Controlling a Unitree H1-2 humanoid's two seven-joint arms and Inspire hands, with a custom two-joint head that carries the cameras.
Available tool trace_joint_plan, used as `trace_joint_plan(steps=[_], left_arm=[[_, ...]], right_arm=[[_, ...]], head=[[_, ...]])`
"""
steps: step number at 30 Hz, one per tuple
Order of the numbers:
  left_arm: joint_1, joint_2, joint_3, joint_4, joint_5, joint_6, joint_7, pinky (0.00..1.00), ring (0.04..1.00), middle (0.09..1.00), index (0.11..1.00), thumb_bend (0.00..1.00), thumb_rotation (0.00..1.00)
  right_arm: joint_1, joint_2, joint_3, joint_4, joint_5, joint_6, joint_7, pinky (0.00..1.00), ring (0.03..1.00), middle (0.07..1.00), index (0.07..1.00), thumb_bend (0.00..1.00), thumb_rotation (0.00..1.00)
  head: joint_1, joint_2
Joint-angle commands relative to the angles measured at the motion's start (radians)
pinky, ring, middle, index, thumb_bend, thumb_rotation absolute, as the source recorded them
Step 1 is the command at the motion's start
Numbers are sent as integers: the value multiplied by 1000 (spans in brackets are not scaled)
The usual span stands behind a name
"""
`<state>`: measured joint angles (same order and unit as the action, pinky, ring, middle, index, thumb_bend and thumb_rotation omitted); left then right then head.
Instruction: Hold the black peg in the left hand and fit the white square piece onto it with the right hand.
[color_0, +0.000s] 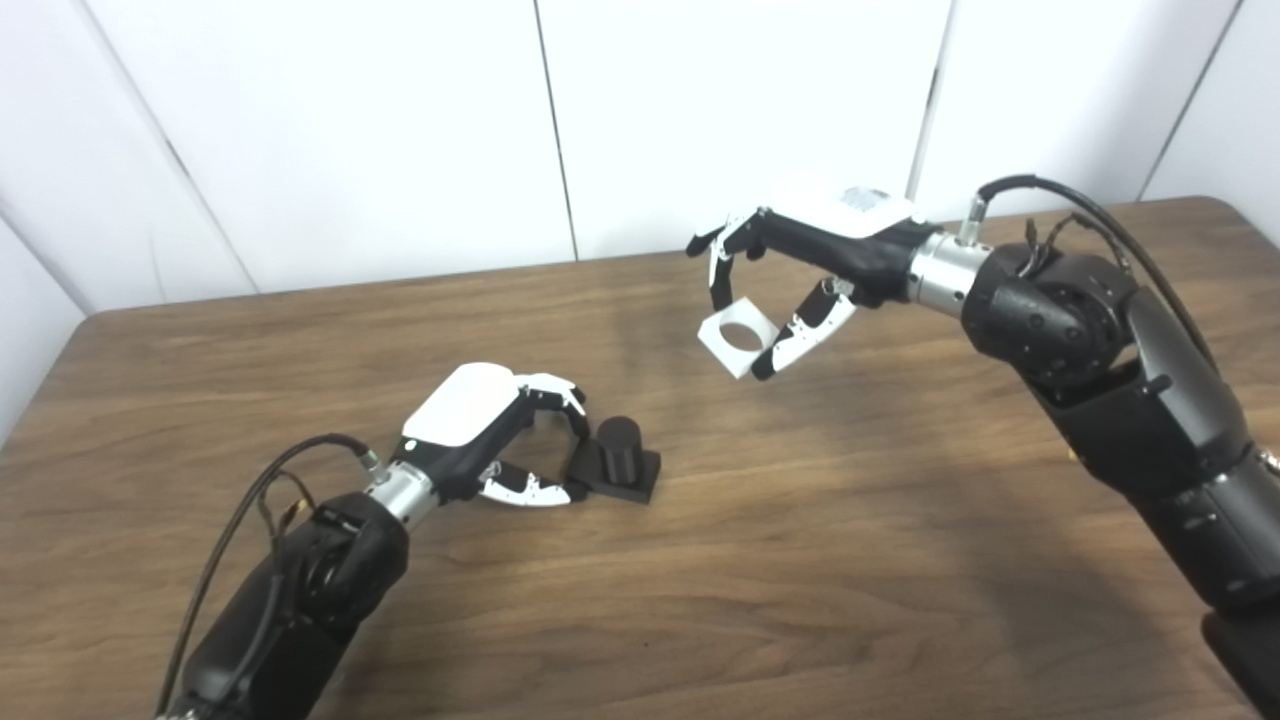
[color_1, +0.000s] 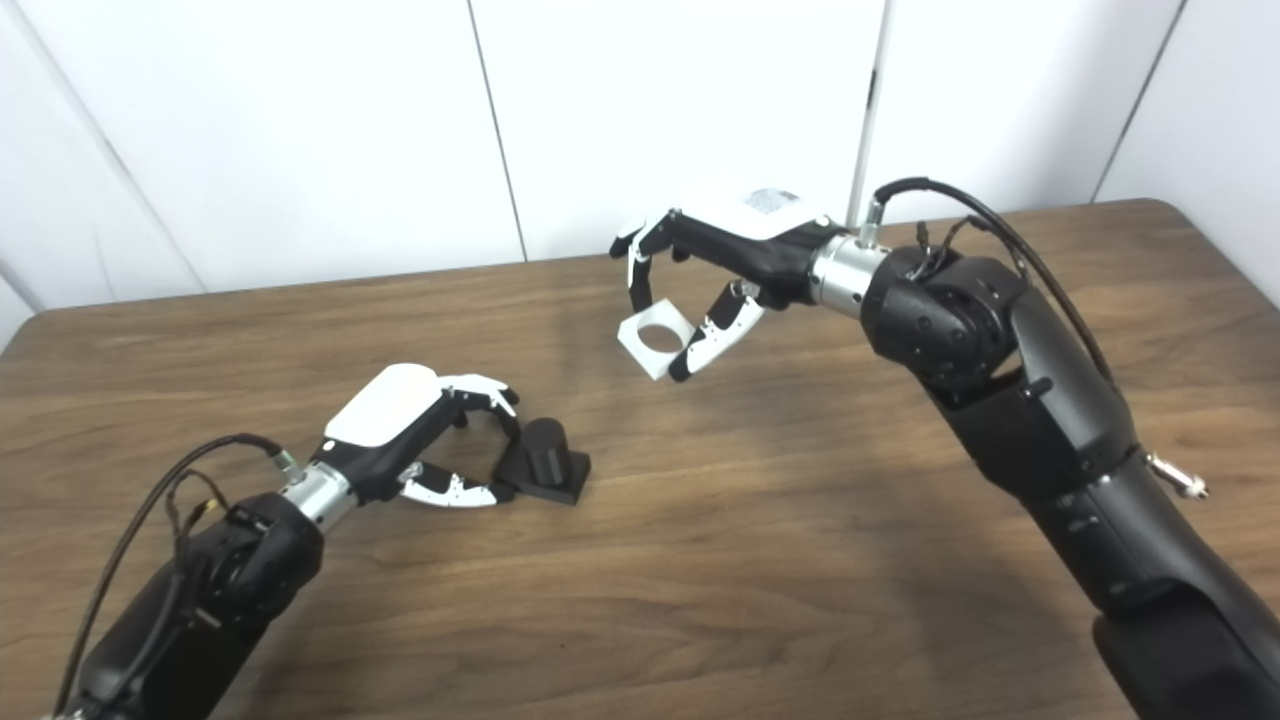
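The right hand (color_0: 820, 265) hangs above the table (color_0: 800, 560), pinching the white piece (color_0: 738, 340) between fingers and thumb — round hole showing. Well apart, the left hand (color_0: 490, 430) rests low, its fingertips (color_0: 578, 410) parted near the base of the upright peg (color_0: 620, 455), just beyond them.

1 blk peg (color_0: 621, 455), 1 wht sq piece (color_0: 738, 340).
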<state>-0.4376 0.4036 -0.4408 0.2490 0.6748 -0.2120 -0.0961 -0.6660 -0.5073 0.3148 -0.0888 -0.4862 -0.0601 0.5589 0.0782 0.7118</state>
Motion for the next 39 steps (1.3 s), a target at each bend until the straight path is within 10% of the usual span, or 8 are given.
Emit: trace_joint_plan(steps=[1,39], left_arm=[[22,-12,-48,32,52,47,-79,585,741,791,560,792,205],[21,-35,-73,13,57,84,-69,592,736,792,561,800,233]], right_arm=[[-53,20,-1,1,18,-42,-14,659,795,816,493,517,161],[-136,204,132,288,-64,-94,-19,669,799,807,493,519,156]], head=[[10,1],[72,3]])
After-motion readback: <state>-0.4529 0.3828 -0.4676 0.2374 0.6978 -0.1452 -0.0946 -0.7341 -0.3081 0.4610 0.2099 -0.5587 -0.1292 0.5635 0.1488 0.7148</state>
